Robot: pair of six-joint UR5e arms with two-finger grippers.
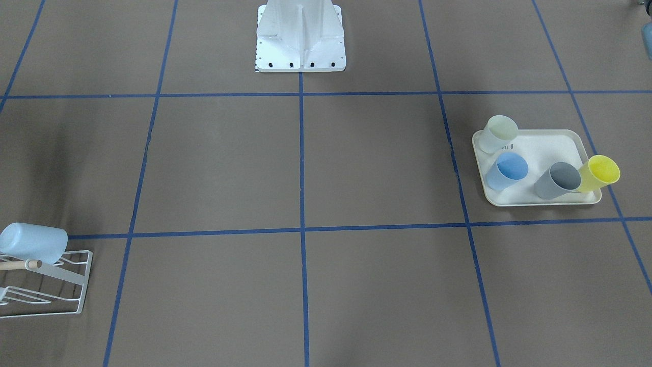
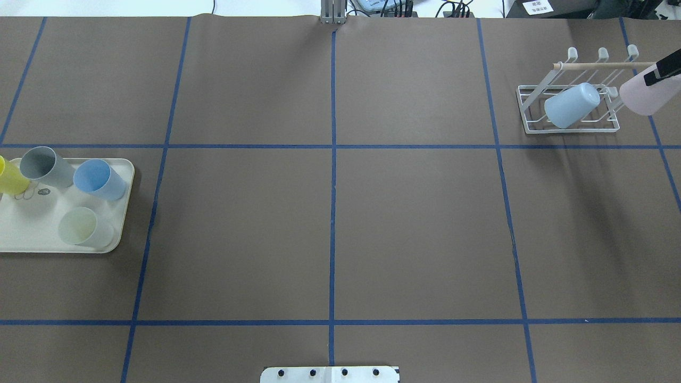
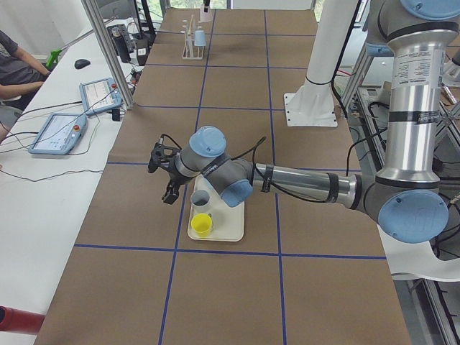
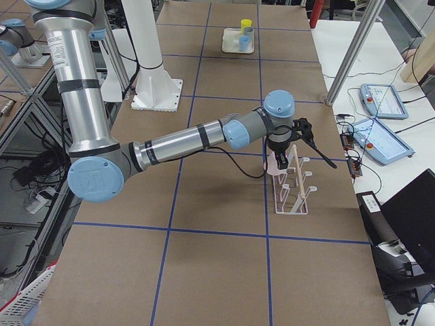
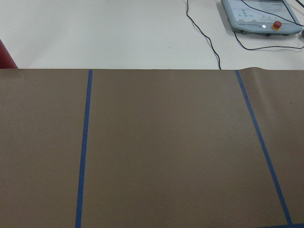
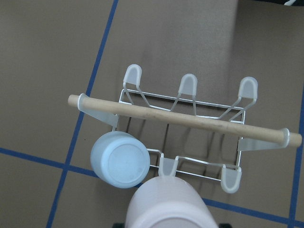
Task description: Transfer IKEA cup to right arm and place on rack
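We look down on the table from behind the robot and, opposite, from across it; both views share the rack and tray. Two end cameras look along the table. The right wrist camera hangs close above the rack.

Brown paper-covered bench gridded with blue tape lines; white wire rack with pale wooden rod; pale blue plastic cup; pale pink plastic cup; cream rectangular tray bearing a small dark print; yellow plastic cup, grey plastic cup, mid-blue plastic cup, pale green plastic cup.
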